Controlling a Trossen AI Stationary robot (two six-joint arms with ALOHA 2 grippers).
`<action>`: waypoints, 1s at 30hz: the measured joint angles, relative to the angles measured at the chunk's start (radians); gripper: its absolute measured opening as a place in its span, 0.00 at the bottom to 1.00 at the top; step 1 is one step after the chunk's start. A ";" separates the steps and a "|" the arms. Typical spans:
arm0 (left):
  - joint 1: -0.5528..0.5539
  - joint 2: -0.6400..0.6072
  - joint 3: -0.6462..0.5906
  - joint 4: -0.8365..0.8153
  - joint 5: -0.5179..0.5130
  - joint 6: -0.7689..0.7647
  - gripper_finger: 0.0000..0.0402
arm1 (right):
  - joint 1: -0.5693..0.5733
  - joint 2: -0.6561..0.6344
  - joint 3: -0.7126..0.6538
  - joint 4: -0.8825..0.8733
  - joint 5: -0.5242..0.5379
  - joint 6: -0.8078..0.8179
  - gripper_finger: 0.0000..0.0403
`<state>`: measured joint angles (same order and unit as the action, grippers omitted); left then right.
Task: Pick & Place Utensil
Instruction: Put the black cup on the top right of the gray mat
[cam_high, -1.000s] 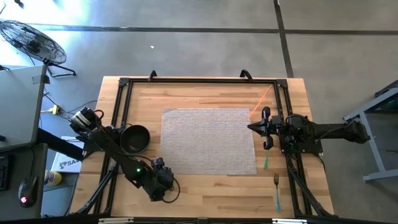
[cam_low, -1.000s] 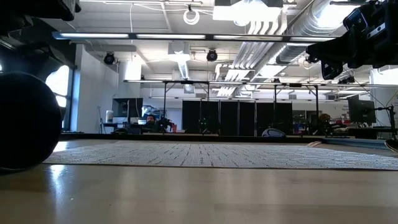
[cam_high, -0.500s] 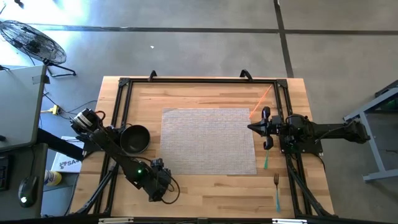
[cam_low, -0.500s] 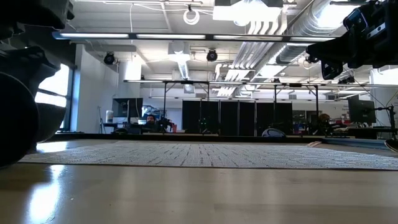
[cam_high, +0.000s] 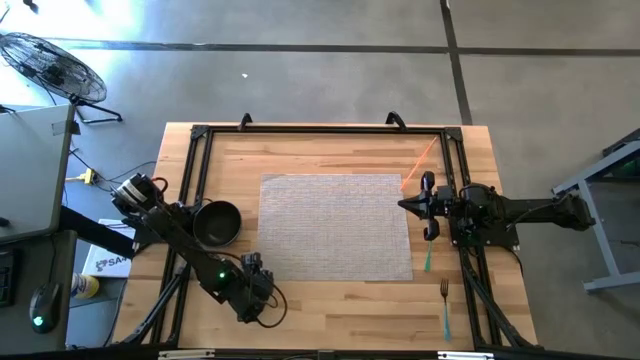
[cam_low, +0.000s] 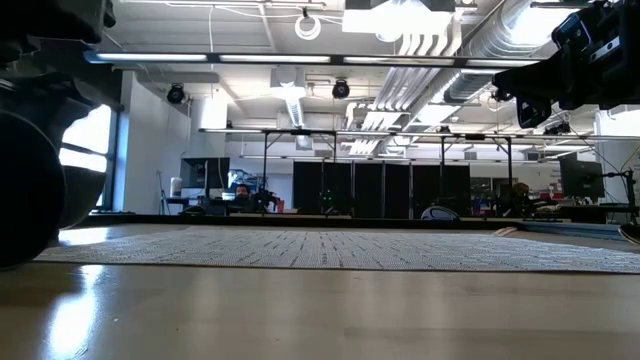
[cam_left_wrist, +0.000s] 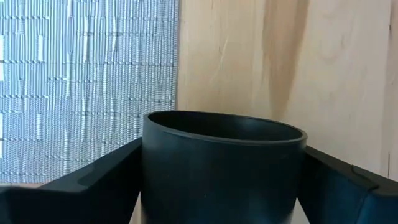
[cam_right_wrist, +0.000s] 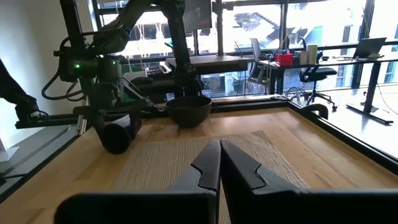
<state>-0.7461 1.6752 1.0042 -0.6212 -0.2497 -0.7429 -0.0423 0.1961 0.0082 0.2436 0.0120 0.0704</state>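
A black cup (cam_left_wrist: 224, 168) lies on its side on the wood near the table's front left, beside the woven mat (cam_high: 335, 225). My left gripper (cam_high: 257, 298) stands over it, pointing steeply down, with one finger on each side of it. The right wrist view shows the cup (cam_right_wrist: 117, 138) under that arm. Across the table, my right gripper (cam_high: 404, 205) hangs shut and level above the mat's right edge, touching nothing. Three utensils lie by the right rail: an orange one (cam_high: 421, 160), a teal one (cam_high: 428, 262) and a teal-handled fork (cam_high: 444, 305). My left gripper has the cup's round wall (cam_left_wrist: 152, 174) between its two fingers (cam_left_wrist: 99, 186), one on each opposite side, just behind the rim. The fingers come from above, slanting down. The cup lies on its side; I cannot tell whether it is clear of the table.
A black bowl (cam_high: 217, 222) stands on the wood left of the mat, close to the left arm. A black frame rail (cam_high: 320, 130) runs around the table. The mat's middle is bare.
The black cup has shifted a little toward the table's left edge, and my left gripper has rolled slightly over it. My right arm has kept still.
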 joint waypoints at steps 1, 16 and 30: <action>0.000 0.000 0.000 0.000 -0.003 0.010 0.84 | 0.000 0.000 0.000 0.000 0.000 0.000 0.00; 0.004 0.007 0.230 -0.083 -0.144 0.197 0.79 | 0.000 0.000 0.000 0.000 0.000 0.000 0.02; 0.423 0.028 0.027 1.032 -0.129 0.742 0.78 | 0.000 0.000 0.000 0.000 0.000 0.000 0.02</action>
<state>-0.3235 1.7030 1.0317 0.4110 -0.3785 -0.0008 -0.0423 0.1961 0.0084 0.2436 0.0118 0.0700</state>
